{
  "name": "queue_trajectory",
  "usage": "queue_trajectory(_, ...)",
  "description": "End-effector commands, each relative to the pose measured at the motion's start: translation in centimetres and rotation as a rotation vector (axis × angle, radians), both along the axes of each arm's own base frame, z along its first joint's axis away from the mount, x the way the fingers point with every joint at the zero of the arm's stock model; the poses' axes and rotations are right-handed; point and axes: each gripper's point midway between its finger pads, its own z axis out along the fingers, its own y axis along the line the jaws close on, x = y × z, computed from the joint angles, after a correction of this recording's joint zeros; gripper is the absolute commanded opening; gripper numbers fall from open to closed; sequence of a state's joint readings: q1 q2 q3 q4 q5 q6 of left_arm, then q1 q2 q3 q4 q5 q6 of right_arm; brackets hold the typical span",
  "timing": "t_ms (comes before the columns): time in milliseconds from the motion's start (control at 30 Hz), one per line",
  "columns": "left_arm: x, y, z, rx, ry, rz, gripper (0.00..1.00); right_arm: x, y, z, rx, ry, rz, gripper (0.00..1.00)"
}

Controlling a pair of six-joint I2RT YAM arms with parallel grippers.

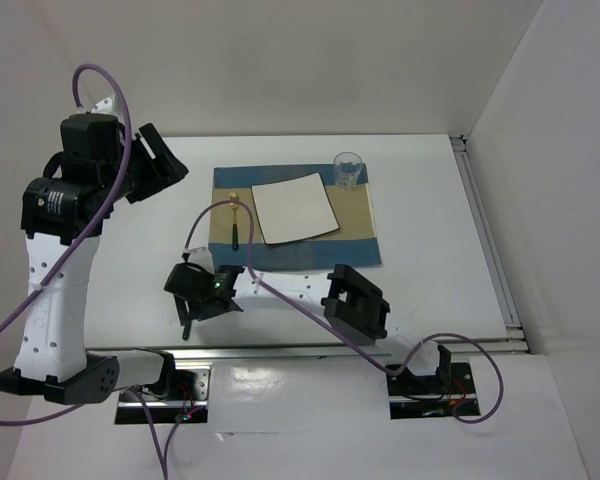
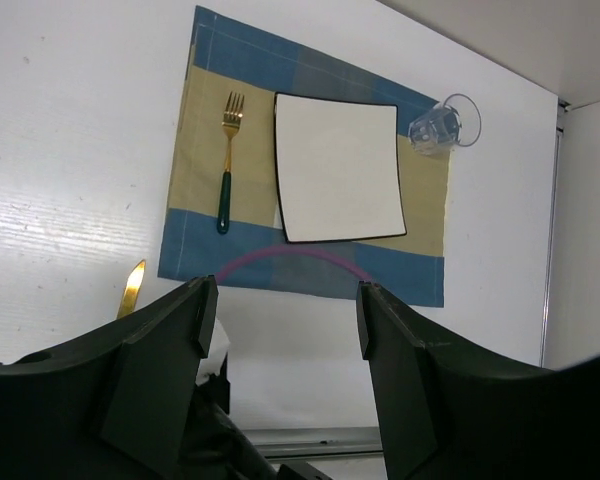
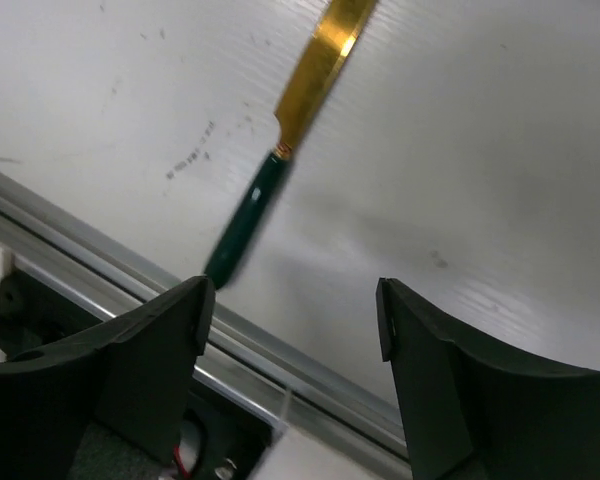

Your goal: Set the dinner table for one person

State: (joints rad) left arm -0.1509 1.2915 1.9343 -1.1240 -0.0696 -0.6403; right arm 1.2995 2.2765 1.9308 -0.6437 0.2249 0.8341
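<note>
1. Table [image 1: 430, 230] spanning top view beneath both arms: rigid, matte, flat, white walls [image 1: 280, 60] close around. Placemat [image 1: 355, 215] carrying plate [image 1: 295, 208], fork [image 1: 235, 225], glass [image 1: 348, 170].
2. Left wrist: left end effector [image 2: 285, 290] spread, empty, high above placemat.
3. Right wrist: right end effector [image 3: 295, 295] spread over knife [image 3: 285, 140] near table's front edge; thin, stiff, slick, probably light, so green handle best hold.

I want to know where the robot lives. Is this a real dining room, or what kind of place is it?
Probably a robot test booth, not a home. Two robot arms are fixed at the edge of the white table, purple cables trail across it, and plain white walls box it in.
</note>
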Motion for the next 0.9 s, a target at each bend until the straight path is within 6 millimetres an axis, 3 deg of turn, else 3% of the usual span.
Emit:
queue_trajectory(0, -0.6, 0.1, -0.3, -0.019, 0.002, 0.015, 0.75, 0.9, 3.1, 2.1, 0.095, -0.003, -0.073, 0.76)
queue_trajectory(33, -0.6, 0.1, -0.3, -0.019, 0.002, 0.015, 0.75, 0.3, 3.6, 0.5, 0.068, 0.004, -0.062, 0.74)
queue_trajectory(67, -0.8, 0.1, -0.4, -0.018, 0.011, 0.015, 0.75, 0.5, 4.5, 1.6, 0.098, 0.005, -0.072, 0.73)
queue_trajectory(133, -1.1, 0.0, -0.5, -0.023, 0.011, 0.007, 0.75, 0.0, 4.6, 0.1, 0.064, 0.013, -0.081, 0.71)
queue_trajectory(167, -0.8, 0.0, -0.7, -0.023, 0.011, 0.007, 0.75, 0.0, 4.9, 0.4, 0.076, 0.024, -0.101, 0.70)
queue_trajectory(233, -1.2, -0.5, -0.8, -0.029, 0.014, -0.012, 0.75, 0.0, 4.1, -1.1, 0.022, 0.036, -0.129, 0.68)
queue_trajectory(300, -1.2, -0.5, -0.8, -0.029, 0.014, -0.013, 0.75, -0.3, 4.1, -0.7, 0.015, 0.026, -0.137, 0.68)
queue_trajectory(433, -1.6, -0.2, -0.7, -0.025, 0.005, -0.005, 0.75, -0.3, 3.1, -3.1, -0.056, 0.029, -0.143, 0.68)
queue_trajectory(567, -1.7, -0.2, -0.3, -0.028, -0.013, -0.005, 0.75, 0.0, 3.2, -4.3, -0.089, 0.009, -0.120, 0.67)
queue_trajectory(733, -1.9, -0.2, -0.3, -0.028, -0.013, -0.005, 0.75, 0.1, 3.6, -4.3, -0.087, -0.036, -0.093, 0.67)
queue_trajectory(767, -1.9, -0.2, -0.3, -0.028, -0.013, -0.005, 0.75, 0.2, 3.9, -4.2, -0.084, -0.043, -0.081, 0.61)
queue_trajectory(867, -1.8, -0.4, -0.2, -0.034, -0.021, -0.013, 0.75, 0.7, 2.4, -5.7, -0.167, -0.067, -0.099, 0.59)
